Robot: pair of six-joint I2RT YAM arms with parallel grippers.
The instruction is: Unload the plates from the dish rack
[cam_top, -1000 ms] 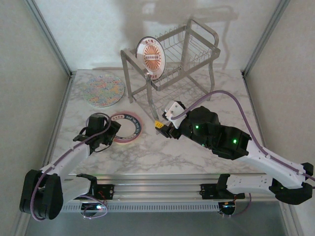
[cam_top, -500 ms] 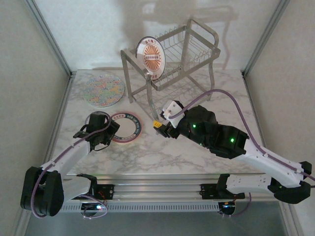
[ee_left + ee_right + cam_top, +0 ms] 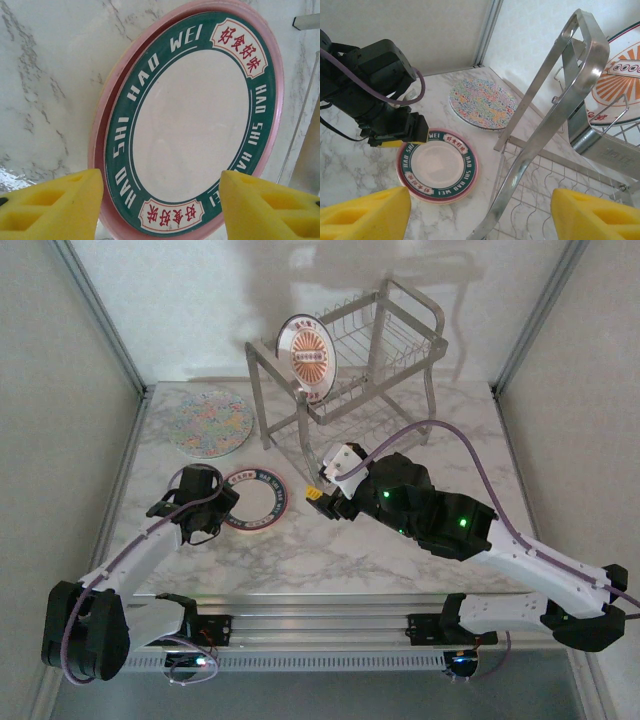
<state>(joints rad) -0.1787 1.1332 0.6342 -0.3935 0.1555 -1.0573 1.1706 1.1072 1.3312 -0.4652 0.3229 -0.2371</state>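
Note:
The silver wire dish rack (image 3: 372,345) stands at the back of the table, with a small white plate with an orange medallion (image 3: 307,354) upright in its left end. A white green-rimmed plate (image 3: 256,499) lies on a pink plate (image 3: 102,117) on the marble. My left gripper (image 3: 216,508) is open at the stack's left edge, its yellow fingers (image 3: 50,207) straddling the near rim without touching it. My right gripper (image 3: 322,481) is open and empty, high in front of the rack, with a rack leg (image 3: 547,115) between its fingers (image 3: 597,215).
A large multicoloured speckled plate (image 3: 208,422) lies flat at the back left, also in the right wrist view (image 3: 482,102). Grey walls close in both sides. The rack's lower wire tier (image 3: 555,185) lies just ahead of my right gripper.
My left gripper has shifted very slightly to the left, still at the stacked plates. My right gripper has shifted left and closer to the rack's front leg.

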